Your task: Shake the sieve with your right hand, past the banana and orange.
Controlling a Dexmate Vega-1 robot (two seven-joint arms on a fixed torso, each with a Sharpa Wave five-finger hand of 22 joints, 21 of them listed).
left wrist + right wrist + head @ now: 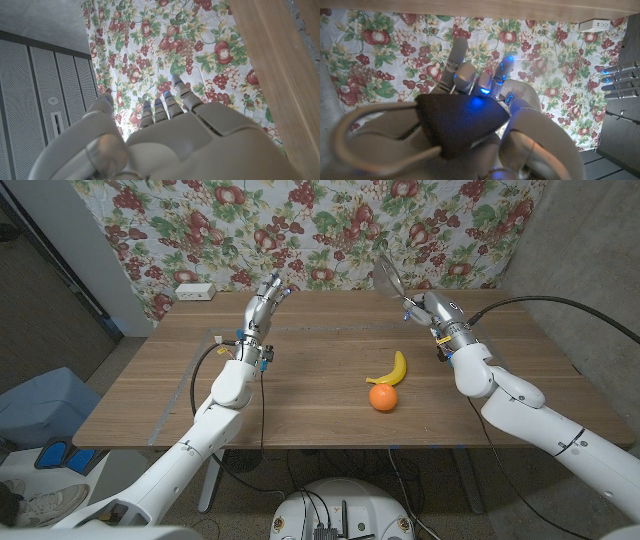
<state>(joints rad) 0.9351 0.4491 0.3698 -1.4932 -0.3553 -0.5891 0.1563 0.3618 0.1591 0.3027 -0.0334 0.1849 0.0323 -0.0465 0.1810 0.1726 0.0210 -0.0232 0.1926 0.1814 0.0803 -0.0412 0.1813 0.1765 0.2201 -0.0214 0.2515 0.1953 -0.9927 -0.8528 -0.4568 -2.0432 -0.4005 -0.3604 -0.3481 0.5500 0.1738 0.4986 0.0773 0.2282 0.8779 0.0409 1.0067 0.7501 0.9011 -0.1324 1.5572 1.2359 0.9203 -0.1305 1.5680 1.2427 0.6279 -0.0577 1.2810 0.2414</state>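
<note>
My right hand (432, 310) is raised over the far right part of the wooden table (300, 390) and grips the handle of a metal sieve (389, 274). The round mesh stands tilted up toward the flowered cloth. A yellow banana (391, 369) lies nearer the front, and an orange (382, 397) sits touching its near end; both are in front of the sieve. In the right wrist view that hand (470, 100) has its fingers curled, with grey mesh (522, 95) beside them. My left hand (265, 302) is lifted at the far left with fingers apart, holding nothing; the left wrist view shows its palm side.
A flowered cloth (330, 220) hangs behind the table. A white power strip (194, 292) lies at the far left corner. A blue bin (45, 405) stands on the floor to the left. A black cable (560, 305) loops over my right arm.
</note>
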